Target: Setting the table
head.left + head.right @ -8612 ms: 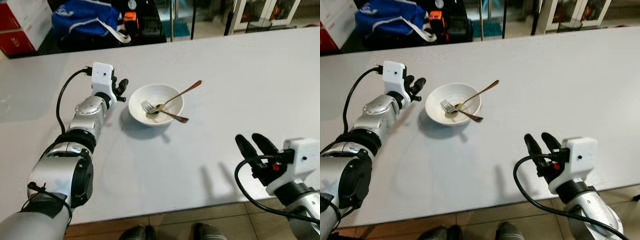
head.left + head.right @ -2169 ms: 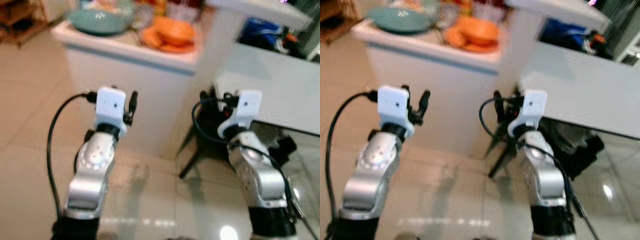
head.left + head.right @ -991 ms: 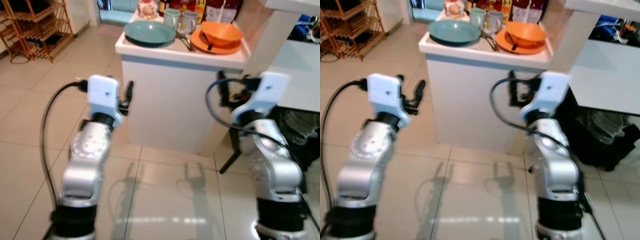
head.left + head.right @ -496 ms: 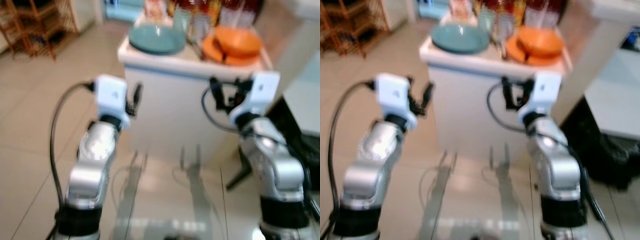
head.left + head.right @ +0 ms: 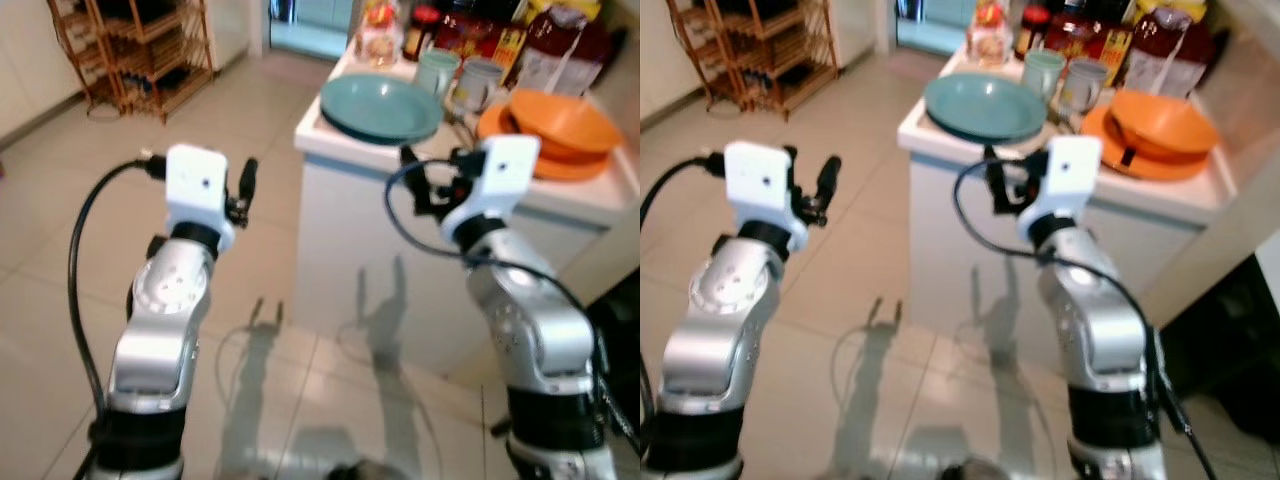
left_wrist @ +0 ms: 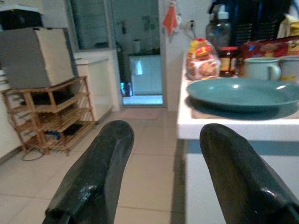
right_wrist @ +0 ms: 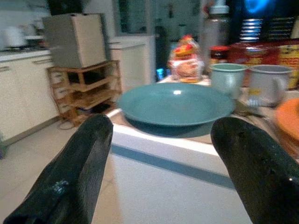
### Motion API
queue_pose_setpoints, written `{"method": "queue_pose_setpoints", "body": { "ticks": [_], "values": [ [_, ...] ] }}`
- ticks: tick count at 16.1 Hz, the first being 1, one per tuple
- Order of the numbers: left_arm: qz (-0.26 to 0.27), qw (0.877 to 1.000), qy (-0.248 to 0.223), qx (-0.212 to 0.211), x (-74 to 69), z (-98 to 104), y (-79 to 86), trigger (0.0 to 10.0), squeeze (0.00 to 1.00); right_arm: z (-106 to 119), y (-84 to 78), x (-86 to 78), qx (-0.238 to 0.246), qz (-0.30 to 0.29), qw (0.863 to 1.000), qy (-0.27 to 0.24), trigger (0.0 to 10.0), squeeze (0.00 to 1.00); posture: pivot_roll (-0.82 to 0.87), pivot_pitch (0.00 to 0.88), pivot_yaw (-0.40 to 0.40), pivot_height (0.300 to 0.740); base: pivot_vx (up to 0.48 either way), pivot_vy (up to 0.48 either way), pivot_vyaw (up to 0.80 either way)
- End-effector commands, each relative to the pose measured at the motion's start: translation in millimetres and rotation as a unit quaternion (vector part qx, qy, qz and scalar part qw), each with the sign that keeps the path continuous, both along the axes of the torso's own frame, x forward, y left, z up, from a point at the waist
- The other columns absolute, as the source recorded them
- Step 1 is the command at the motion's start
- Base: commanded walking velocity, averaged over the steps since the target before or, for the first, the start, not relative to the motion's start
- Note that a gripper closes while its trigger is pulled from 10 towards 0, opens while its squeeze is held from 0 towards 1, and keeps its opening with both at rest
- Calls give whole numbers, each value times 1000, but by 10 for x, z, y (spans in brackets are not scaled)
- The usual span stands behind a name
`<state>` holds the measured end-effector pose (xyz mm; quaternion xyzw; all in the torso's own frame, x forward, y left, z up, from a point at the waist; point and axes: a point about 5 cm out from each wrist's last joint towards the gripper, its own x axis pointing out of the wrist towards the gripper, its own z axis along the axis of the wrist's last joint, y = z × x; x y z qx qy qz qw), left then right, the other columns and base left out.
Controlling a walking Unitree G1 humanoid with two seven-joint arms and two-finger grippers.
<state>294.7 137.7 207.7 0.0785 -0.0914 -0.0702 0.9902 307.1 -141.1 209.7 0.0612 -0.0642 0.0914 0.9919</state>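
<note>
Before me stands a white counter block (image 5: 420, 250) on a pale tiled floor (image 5: 60, 220), with a slatted wooden rack (image 5: 140, 50) well apart from it by the far wall.

Largest on the counter top is a round teal plate (image 5: 985, 105), lying flat at the near left corner and holding nothing. Toward the right edge an orange bowl (image 5: 1160, 120) sits on an orange plate (image 5: 1140, 155); a dark utensil handle pokes out between them, pointing toward the counter's near edge, though I cannot tell what utensil it is.

Between the teal plate and the orange stack, a pale green mug and a pale grey one stand upright side by side near the middle of the top. Their insides are hidden from me. Some metal cutlery lies just in front of them, too blurred to sort out.

Along the far edge are a clear plastic bag of food with red and yellow printing (image 6: 201, 60), a dark-lidded jar and red packets. Their printing is too blurred to read.

My left gripper (image 5: 247, 185) hangs in the air off the counter's left side, fingers spread apart and holding nothing. My right gripper (image 7: 163, 158) is raised in front of the near edge, level with the teal plate, its fingers also wide apart and bare.
</note>
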Motion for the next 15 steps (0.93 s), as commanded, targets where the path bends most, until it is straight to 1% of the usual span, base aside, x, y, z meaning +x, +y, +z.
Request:
{"method": "queue_pose_setpoints", "body": {
  "ticks": [1, 6, 7, 10, 14, 15],
  "values": [
    [-8, 1000, -1, 7, 3, 21, -36, 10000, 0, 17, -23, 4, 2, -4, 1000, 1, 10000, 0, 75, 68, -90, 740, 446, 0, 0],
    [-19, 1000, 3, 9, 10, 9, -83, 10000, 0, -20, -65, -22, -2, -15, 1000, 10, 10000, 0, 66, 80, -75, 740, 444, 0, 0],
    [-21, 1000, 3, 8, 12, 11, -92, 10000, 0, -42, -95, -20, 3, -23, 1000, 21, 10000, 0, 66, 80, -75, 740, 442, 0, 0],
    [-23, 1000, 5, 9, 8, 8, -91, 10000, 0, -36, -139, -33, 14, -30, 999, 26, 10000, 0, 61, 89, -70, 740, 444, 0, -796],
    [-22, 1000, 6, 8, 6, 5, -89, 10000, 0, -30, -151, -41, 11, -32, 999, 29, 10000, 0, 58, 90, -72, 740, 442, 0, -794],
    [-21, 1000, 6, 9, 10, 3, -86, 10000, 0, -28, -158, -40, 5, -35, 999, 30, 10000, 0, 57, 91, -74, 740, 435, 0, 0]
  ]
}}
